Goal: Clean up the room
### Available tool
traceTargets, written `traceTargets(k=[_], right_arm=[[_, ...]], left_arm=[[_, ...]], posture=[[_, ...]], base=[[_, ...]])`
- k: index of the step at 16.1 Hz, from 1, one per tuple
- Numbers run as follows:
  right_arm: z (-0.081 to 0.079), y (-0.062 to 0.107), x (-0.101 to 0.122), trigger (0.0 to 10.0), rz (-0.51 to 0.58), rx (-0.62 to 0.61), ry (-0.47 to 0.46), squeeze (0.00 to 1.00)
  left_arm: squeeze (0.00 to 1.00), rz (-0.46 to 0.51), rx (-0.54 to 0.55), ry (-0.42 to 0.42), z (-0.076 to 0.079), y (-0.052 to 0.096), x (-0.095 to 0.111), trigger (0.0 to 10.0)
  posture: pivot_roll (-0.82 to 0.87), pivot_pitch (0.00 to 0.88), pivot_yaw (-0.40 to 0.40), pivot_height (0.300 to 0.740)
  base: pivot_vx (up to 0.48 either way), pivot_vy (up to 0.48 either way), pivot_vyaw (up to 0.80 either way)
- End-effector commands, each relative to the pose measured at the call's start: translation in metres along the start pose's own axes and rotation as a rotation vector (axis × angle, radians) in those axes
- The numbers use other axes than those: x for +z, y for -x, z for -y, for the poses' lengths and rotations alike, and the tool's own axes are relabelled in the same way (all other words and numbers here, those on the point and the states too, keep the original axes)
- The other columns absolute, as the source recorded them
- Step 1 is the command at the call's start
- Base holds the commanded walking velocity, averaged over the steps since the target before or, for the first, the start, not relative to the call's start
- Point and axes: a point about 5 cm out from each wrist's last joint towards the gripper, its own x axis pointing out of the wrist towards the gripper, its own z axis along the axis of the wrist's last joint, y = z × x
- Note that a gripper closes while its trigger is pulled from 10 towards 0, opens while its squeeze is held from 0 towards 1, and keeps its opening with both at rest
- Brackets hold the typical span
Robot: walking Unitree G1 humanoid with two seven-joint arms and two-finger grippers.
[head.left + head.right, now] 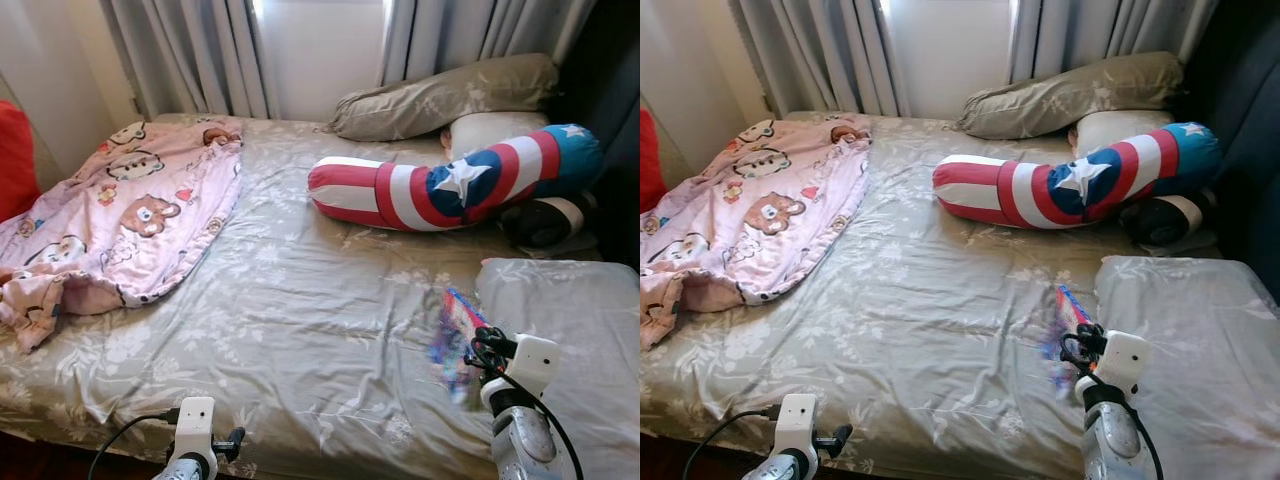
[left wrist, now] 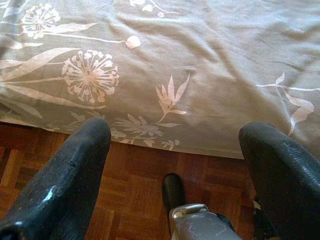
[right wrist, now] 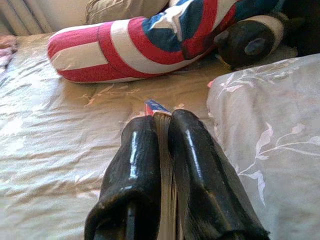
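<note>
My right gripper (image 3: 161, 120) is squeezed tight on a thin book (image 1: 455, 335), held on its edge, so I can see just its pages and a small red and blue corner past my fingertips. From my head the book looks blurry, and I cannot read its cover. It sits at about 4 o'clock on the bed (image 1: 300, 300), just beside a grey flowered pillow (image 1: 575, 320) at the right edge. At 1 o'clock lies a long red, white and blue star bolster (image 1: 450, 185), and a dark roll (image 1: 545, 220) is partly hidden under its end. A pink cartoon blanket (image 1: 120, 215) is heaped at 9 o'clock, cut off at the left. My left gripper (image 2: 175, 145) is spread wide and holds nothing, low by the near edge of the bed, over the wooden floor (image 2: 130, 180). The middle of the bed is bare sheet.
</note>
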Motion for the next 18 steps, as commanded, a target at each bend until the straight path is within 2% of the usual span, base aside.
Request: traceTargets(k=[1, 13, 15, 16, 18], right_arm=[[-0.0032, -0.0023, 0.0096, 10.0, 0.042, 0.019, 0.003, 0.00], [-0.0027, -0.0030, 0.0091, 10.0, 0.033, 0.016, 0.006, 0.00], [-0.0019, -0.0038, 0.0088, 10.0, 0.031, 0.005, 0.001, 0.00], [-0.0017, -0.0043, 0.0088, 10.0, 0.031, 0.000, -0.003, 0.00], [-0.0021, -0.0075, 0.0073, 10.0, 0.020, -0.023, -0.068, 0.00]], left_arm=[[0.00, -0.013, 0.002, 0.005, -0.0014, 0.0005, -0.0020, 10.0], [0.00, -0.006, 0.007, 0.006, -0.0015, 0.0004, -0.0013, 10.0], [0.00, 0.000, 0.007, 0.005, -0.0012, 0.0002, -0.0001, 10.0], [0.00, 0.002, 0.006, 0.006, -0.0010, 0.0001, 0.0003, 10.0], [0.00, 0.013, -0.001, 0.006, 0.0004, -0.0009, 0.0033, 10.0]], posture=[[-0.04, 0.000, -0.014, 0.740], [-0.04, 0.000, -0.016, 0.740], [-0.04, 0.000, -0.016, 0.740], [-0.04, 0.000, -0.016, 0.740], [-0.04, 0.000, -0.016, 0.740]], base=[[0.000, 0.000, 0.00], [0.273, 0.000, 0.00], [0.000, 0.000, 0.00], [0.000, 0.000, 0.00], [0.000, 0.000, 0.00]])
